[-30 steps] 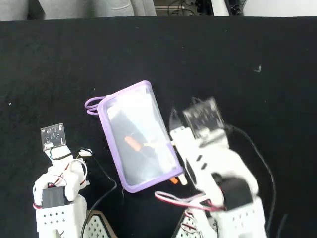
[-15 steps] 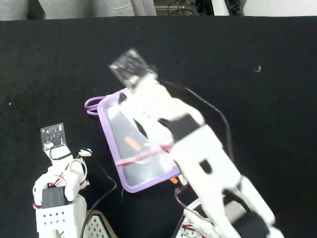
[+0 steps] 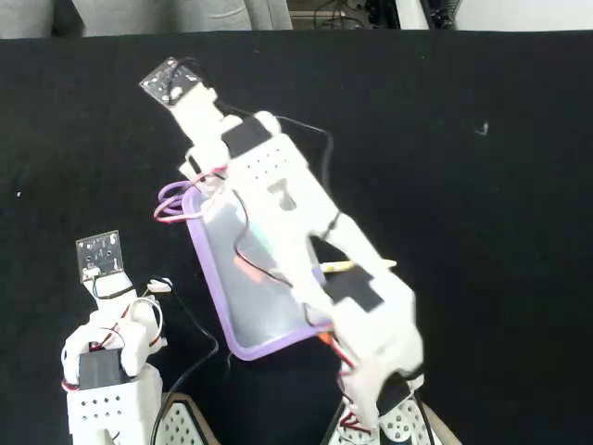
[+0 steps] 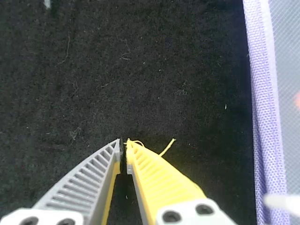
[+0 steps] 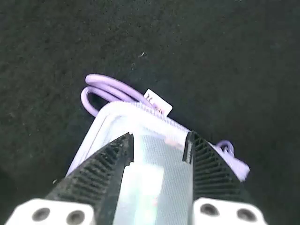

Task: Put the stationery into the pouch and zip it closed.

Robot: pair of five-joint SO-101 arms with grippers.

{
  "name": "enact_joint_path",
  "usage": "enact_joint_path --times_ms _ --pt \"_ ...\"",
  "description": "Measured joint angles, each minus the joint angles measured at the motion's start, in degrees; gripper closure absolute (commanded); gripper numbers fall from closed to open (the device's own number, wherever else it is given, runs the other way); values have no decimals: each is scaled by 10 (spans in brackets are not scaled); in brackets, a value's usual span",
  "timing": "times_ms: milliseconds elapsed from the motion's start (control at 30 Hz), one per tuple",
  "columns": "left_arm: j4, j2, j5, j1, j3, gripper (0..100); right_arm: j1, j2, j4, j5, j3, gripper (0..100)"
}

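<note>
The clear pouch with purple trim (image 3: 211, 278) lies slantwise on the black table, with an orange item (image 3: 246, 269) showing through it. My right arm (image 3: 278, 195) stretches across the pouch to its far corner. There my right gripper (image 5: 157, 143) hangs open above the pouch's corner (image 5: 140, 117), close to the purple loop (image 5: 96, 89) and a white tag (image 5: 157, 102). My left arm (image 3: 116, 338) sits folded at the near left. Its gripper (image 4: 123, 152) is shut on nothing, just over the bare cloth, beside the pouch's purple edge (image 4: 262, 117).
A small orange piece (image 3: 326, 338) pokes out at the pouch's near corner. A thin yellow stick (image 3: 366, 266) shows beside the right arm. Cables run along both arms. The black cloth is open to the right and at the back.
The right arm has swung from the pouch's right side across it to the far corner by the loop. The left arm has stayed put.
</note>
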Motion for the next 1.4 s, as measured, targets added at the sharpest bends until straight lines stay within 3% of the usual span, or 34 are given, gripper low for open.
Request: enact_joint_path --times_ms 333,600,933,1400 --pt "0 0 0 0 0 970 0 280 98 0 -404 815" --pt "0 0 0 0 0 970 0 444 100 20 -597 815" --pt "0 0 0 0 0 970 0 513 104 41 -629 815" --pt "0 0 0 0 0 970 -3 508 225 44 -648 815"
